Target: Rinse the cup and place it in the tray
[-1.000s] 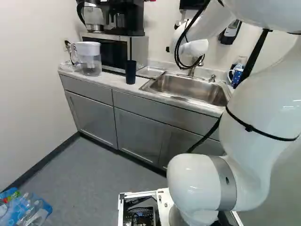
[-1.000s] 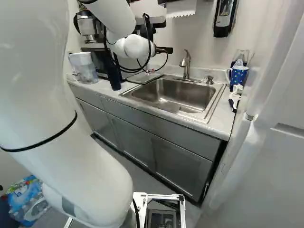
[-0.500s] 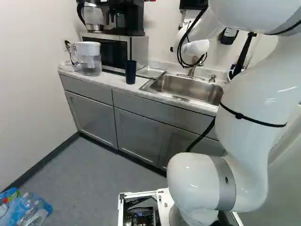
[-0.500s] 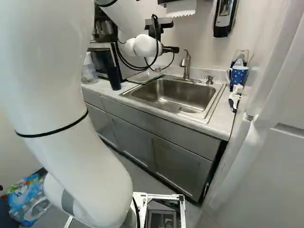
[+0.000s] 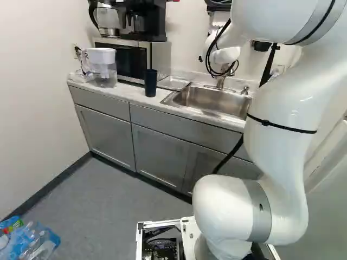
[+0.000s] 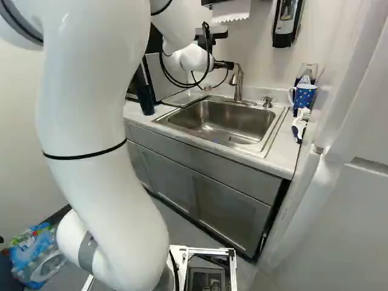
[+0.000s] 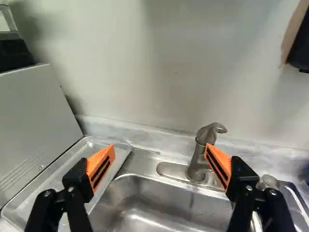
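My gripper [image 6: 228, 65] hangs above the back of the sink [image 6: 221, 121], close to the faucet [image 6: 238, 82]. In the wrist view the gripper [image 7: 159, 157] stands wide open with nothing between its orange pads; one finger overlaps the faucet [image 7: 197, 162], and whether they touch I cannot tell. The metal tray [image 7: 55, 181] lies flat beside the sink, past the other finger, with no cup on it. A dark tall cup [image 5: 150, 83] stands upright on the counter in front of the tray [image 5: 173, 83]. A blue dotted mug [image 6: 304, 96] stands right of the sink in the right base view.
A microwave [image 5: 127, 58] with a coffee maker [image 5: 143, 21] on top stands beside the tray. Left of it is a water pitcher [image 5: 103, 67]. A soap dispenser [image 6: 287, 23] hangs on the wall; a brush [image 6: 298, 127] lies near the mug. Bottles [image 5: 35, 244] sit on the floor.
The arm has swung so that the gripper moved rightward toward the faucet in the right base view. The base, cup, mug and tray have stayed put.
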You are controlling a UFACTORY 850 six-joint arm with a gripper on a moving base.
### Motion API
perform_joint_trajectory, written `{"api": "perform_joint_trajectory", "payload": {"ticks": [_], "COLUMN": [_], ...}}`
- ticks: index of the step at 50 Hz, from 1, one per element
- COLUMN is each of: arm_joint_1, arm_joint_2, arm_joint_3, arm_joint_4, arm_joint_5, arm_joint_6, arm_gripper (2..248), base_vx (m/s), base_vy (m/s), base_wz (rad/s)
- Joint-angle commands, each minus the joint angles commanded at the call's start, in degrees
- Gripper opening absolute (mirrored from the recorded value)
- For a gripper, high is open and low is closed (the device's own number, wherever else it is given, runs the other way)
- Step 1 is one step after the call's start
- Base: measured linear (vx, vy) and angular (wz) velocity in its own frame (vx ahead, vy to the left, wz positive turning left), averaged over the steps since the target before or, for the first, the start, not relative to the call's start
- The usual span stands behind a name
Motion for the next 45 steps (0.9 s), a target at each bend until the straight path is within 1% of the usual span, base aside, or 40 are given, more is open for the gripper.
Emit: {"api": "perform_joint_trajectory", "payload": {"ticks": [12, 20, 37, 45], "arm_joint_1": [-0.68, -1.16, -2.14, -2.17], "arm_joint_2": [-3.23, -4.99, -7.12, -7.25], "arm_joint_3": [-3.68, -5.74, -8.25, -8.41], "arm_joint_4": [0.0, 0.0, 0.0, 0.0], "arm_joint_5": [-1.89, -1.89, -1.69, -1.03], "arm_joint_6": [0.0, 0.0, 0.0, 0.0], "arm_gripper": [247, 247, 247, 247], "base_vx": [0.0, 0.0, 0.0, 0.0], "base_vy": [0.0, 0.0, 0.0, 0.0], "base_wz": [0.0, 0.0, 0.0, 0.0]}}
